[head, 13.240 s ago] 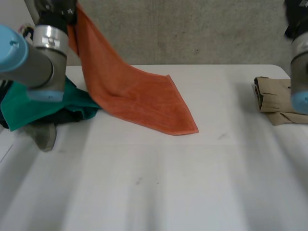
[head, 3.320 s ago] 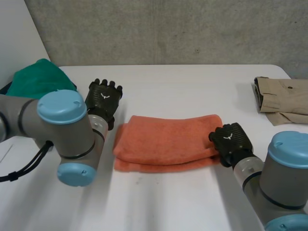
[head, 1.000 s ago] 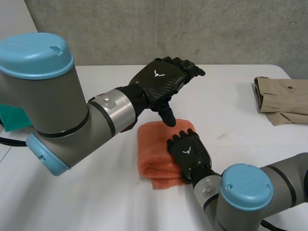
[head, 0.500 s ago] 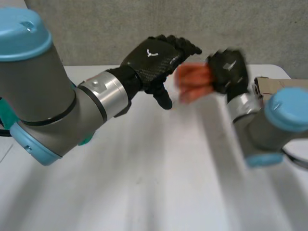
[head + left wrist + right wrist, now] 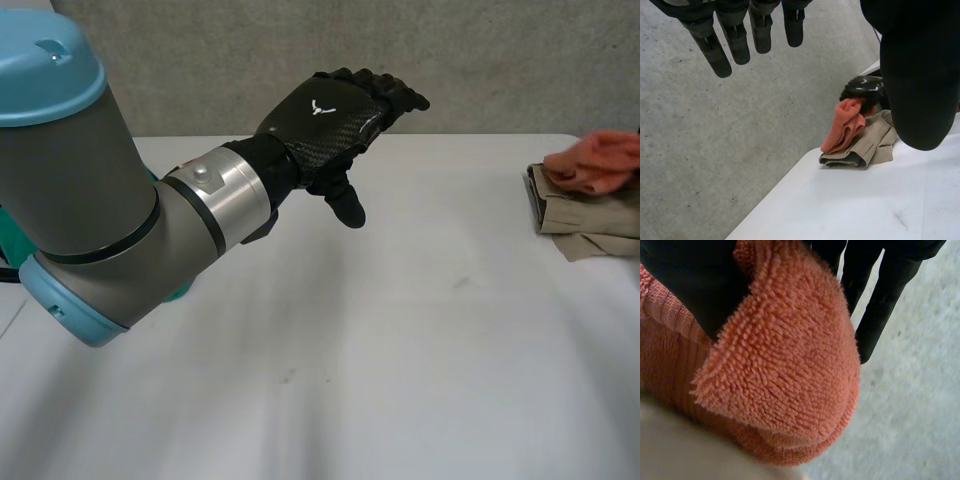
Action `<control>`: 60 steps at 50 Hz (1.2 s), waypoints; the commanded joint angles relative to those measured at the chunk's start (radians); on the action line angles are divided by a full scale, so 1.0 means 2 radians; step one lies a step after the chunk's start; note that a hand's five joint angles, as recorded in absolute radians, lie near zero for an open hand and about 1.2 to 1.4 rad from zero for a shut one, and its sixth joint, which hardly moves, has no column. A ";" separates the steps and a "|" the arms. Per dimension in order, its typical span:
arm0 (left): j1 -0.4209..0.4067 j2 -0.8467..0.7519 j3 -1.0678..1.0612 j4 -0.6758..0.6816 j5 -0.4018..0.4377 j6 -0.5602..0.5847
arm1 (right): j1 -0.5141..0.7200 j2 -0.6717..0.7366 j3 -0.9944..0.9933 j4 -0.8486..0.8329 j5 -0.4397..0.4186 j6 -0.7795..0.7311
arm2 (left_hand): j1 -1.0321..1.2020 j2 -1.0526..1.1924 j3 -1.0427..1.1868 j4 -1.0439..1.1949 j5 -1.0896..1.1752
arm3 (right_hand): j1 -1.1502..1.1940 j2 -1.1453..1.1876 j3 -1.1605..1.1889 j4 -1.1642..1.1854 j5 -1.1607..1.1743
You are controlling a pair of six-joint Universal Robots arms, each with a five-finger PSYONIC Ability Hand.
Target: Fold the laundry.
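I note soft, even light from above on the white matte counter (image 5: pixel 420 330). A pale sheen lies on the black left hand (image 5: pixel 325 125). The folded beige garment (image 5: pixel 875 142) throws a thin dark shadow; the orange terry towel (image 5: pixel 785 365) is brightly lit.

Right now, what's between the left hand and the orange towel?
Head view: only bare white table from left hand to orange towel, which lies atop the khaki garment.

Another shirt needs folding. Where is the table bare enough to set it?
Bare: the table's middle and near side, between the left arm and the tan garment. The open left hand hangs above the far middle. Crowded: the far right edge, where the right hand grips the towel on that garment.
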 commanded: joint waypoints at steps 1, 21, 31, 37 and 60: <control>-0.002 -0.003 0.000 0.001 0.000 0.000 | -0.040 0.013 0.021 0.001 -0.061 -0.007 | 0.003 -0.007 -0.011 -0.006 -0.016 | 0.143 0.070 0.069 0.043 0.114; -0.018 0.014 0.000 0.001 0.001 -0.002 | -0.071 -0.257 0.064 0.241 0.138 -0.104 | 0.001 -0.009 -0.013 -0.007 -0.017 | -0.413 -0.486 -0.487 -0.514 -0.442; -0.012 0.062 0.002 0.000 -0.005 -0.005 | 0.135 -0.361 0.147 0.175 0.145 -0.133 | 0.003 -0.007 -0.011 -0.006 -0.016 | -0.413 -0.486 -0.487 -0.514 -0.442; 0.044 0.094 -0.004 -0.002 -0.047 -0.008 | 0.241 -0.405 0.287 0.110 0.062 -0.140 | 0.006 -0.004 -0.008 -0.003 -0.013 | -0.413 -0.486 -0.487 -0.514 -0.442; 0.334 -0.230 0.077 0.010 -0.038 0.258 | 0.287 -0.389 0.464 0.140 0.082 -0.205 | 0.159 0.149 0.145 0.151 0.140 | -0.413 -0.486 -0.487 -0.514 -0.442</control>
